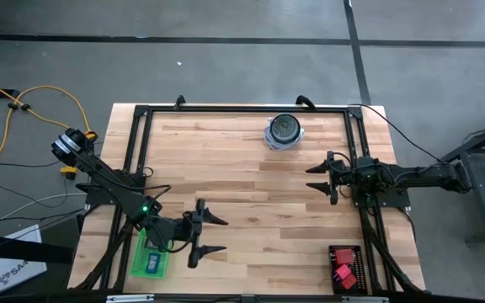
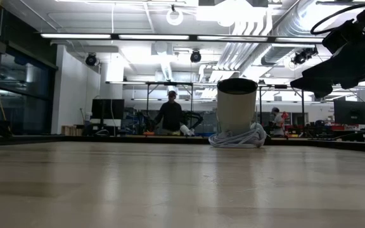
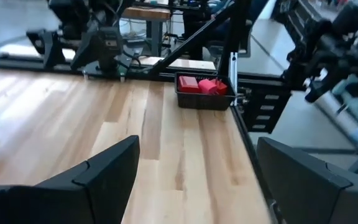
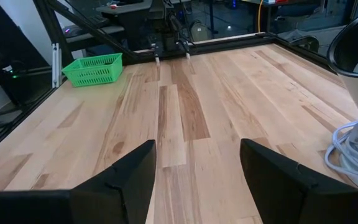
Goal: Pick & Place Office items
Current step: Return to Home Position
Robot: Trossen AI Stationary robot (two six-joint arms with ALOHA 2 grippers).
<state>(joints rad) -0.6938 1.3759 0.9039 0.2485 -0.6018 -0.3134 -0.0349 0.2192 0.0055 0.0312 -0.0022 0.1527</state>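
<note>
The left gripper [image 1: 223, 235] hung over bare wood just beside the green tray [image 1: 136, 268], toward the lower left of the high view, with its fingers spread wide and nothing between them. The right gripper [image 1: 310, 178] sat mid-table at the right side, its fingers likewise apart and empty. Red and pink office items [image 1: 342, 272] lay in the black bin [image 1: 346, 249] at the lower-right corner, teal and blue pieces [image 1: 152, 263] lay in the green tray, and the round blue-white object [image 1: 284, 132] stood well apart by the opposite edge.
</note>
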